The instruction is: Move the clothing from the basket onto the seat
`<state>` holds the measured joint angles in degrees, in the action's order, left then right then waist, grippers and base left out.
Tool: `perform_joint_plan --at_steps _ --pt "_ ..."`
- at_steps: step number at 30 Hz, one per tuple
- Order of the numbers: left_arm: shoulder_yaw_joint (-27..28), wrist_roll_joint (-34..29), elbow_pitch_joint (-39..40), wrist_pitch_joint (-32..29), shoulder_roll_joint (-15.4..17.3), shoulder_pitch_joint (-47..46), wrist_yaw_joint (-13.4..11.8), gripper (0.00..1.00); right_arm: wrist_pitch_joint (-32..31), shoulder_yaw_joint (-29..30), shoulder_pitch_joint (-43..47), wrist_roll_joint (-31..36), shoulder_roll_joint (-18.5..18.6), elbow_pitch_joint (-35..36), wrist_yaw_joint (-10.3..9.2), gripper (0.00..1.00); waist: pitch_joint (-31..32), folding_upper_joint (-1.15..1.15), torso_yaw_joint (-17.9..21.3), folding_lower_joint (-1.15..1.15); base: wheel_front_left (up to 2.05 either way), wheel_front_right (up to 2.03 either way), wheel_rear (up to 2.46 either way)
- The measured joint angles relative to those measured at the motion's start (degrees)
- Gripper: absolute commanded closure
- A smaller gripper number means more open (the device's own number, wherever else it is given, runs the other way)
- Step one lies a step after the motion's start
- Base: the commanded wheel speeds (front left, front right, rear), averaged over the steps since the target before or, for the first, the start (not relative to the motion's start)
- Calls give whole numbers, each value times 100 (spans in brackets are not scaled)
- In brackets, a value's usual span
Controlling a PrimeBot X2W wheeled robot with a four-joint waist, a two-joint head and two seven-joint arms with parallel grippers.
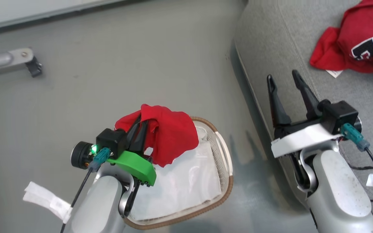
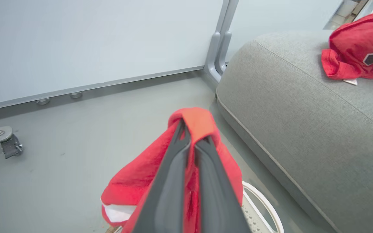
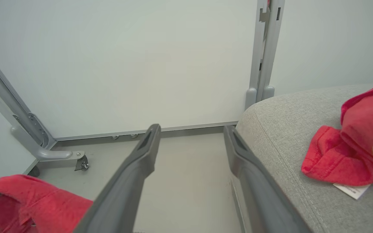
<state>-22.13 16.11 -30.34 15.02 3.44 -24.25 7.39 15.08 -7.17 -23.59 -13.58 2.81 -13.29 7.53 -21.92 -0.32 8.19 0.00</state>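
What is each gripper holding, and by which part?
The left gripper is shut on a red jersey, pinching a bunched fold draped over its tips, above the basket. The right gripper is open and empty.

The left end effector point(image 2: 193, 136) clamps a red jersey point(image 2: 134, 181) by the basket point(image 2: 265, 208); a second jersey point(image 2: 358, 48) lies on the seat point(image 2: 303, 116).

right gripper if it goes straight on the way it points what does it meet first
Probably the white wall panel near its base, beyond bare floor; the open right gripper would pass close beside the seat corner, which one finger might graze.
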Motion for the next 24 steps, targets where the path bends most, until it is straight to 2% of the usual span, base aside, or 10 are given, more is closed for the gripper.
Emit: perform_joint_plan --at_steps 8,18,24 --pt "231 159 1002 0 -45 315 0 100 0 -12 537 -34 2 -182 0 0 746 0 -344 0 0 0 0" --pt "396 162 1785 0 -53 349 0 100 0 -326 1027 -45 2 -470 0 0 1511 0 -614 0 0 0 0" --pt "296 203 1959 1 -56 359 0 100 0 -1336 995 -214 170 -746 0 0 1746 0 -712 0 0 0 0"
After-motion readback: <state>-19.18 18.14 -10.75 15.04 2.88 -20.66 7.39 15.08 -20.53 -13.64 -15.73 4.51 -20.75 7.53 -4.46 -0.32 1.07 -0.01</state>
